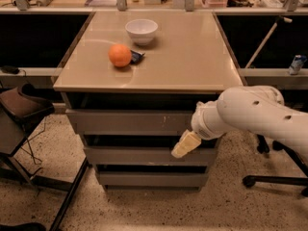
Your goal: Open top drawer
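The top drawer (130,121) is the widest grey flat front under the tan tabletop, with small white scratch marks right of centre. It looks closed, flush with the cabinet. Two narrower grey drawers (134,155) sit below it. My gripper (185,145) is a cream-coloured tip on the white arm (250,114), which comes in from the right. It hangs in front of the right part of the cabinet, just below the top drawer's lower edge, over the second drawer's front.
On the tabletop (192,57) stand a white bowl (141,31), an orange (120,55) and a small dark object (136,57) beside it. A brown chair (21,105) stands at the left, office chair legs (274,177) at the right, and a can (297,64) on a right ledge.
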You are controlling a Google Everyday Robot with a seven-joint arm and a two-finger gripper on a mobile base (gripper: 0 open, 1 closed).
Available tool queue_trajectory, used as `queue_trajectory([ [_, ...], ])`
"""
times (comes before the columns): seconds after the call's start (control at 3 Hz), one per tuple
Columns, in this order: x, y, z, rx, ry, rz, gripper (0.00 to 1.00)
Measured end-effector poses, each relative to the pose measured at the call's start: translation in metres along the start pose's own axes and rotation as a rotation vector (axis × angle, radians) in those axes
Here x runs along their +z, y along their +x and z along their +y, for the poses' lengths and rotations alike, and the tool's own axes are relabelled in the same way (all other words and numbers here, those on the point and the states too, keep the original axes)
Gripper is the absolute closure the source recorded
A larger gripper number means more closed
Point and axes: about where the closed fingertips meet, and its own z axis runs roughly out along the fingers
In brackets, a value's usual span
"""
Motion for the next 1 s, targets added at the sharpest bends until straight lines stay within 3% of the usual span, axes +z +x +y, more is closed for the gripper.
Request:
queue_trajectory([
  [0.33, 0.045, 0.004, 0.014, 0.045, -0.03, -0.048, 0.0],
  [0.67, 0.048, 0.003, 0.012, 0.049, -0.023, -0.058, 0.0],
  [1.0, 0.052, -0.007, -0.021, 0.045, -0.037, -0.092, 0.0],
])
